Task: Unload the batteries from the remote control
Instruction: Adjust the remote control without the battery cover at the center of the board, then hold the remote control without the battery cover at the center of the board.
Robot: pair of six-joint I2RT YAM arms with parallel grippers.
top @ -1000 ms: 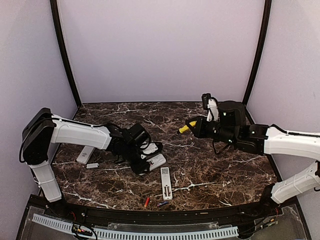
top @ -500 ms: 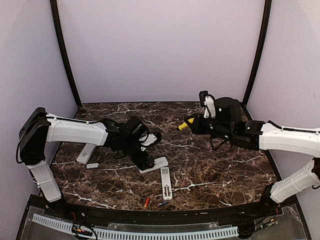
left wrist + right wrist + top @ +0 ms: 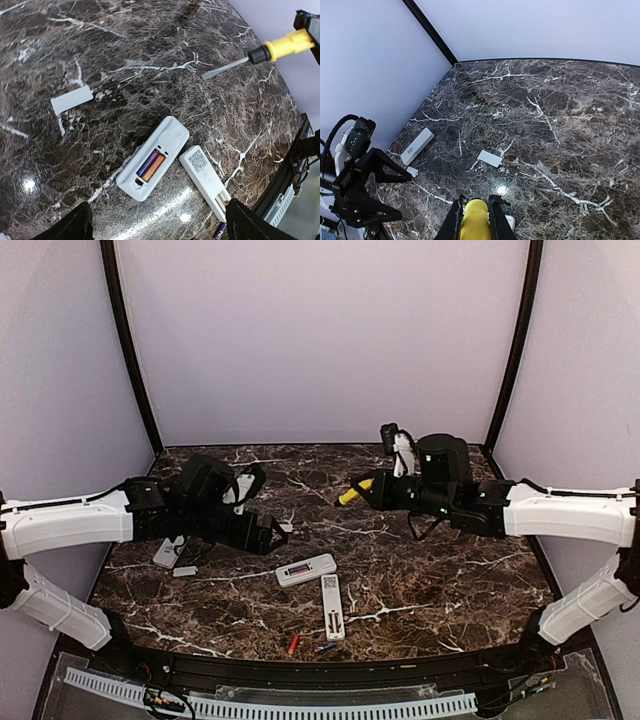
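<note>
Two loaded batteries [image 3: 151, 165]: one purple-blue and one orange, side by side in the exposed bay of the open remote [image 3: 305, 569], which lies face down near the middle of the table [image 3: 450, 570].
Loose cells [image 3: 293, 644]: a red one and a blue one lie at the near edge, close to the second remote [image 3: 332, 605], whose bay looks empty.
Left gripper [image 3: 266, 535]: jaws spread wide, holding nothing, hovering just left of the open remote.
Right gripper [image 3: 378, 488]: clamped on the yellow-handled screwdriver [image 3: 350, 494], blade aimed toward the open remote but well apart from it.
Step in hand: probably the approach to pry out the last pair.
Next move: calls for lowering the blade to one cell's end and levering gently, perhaps with the left claw steadying the remote.
</note>
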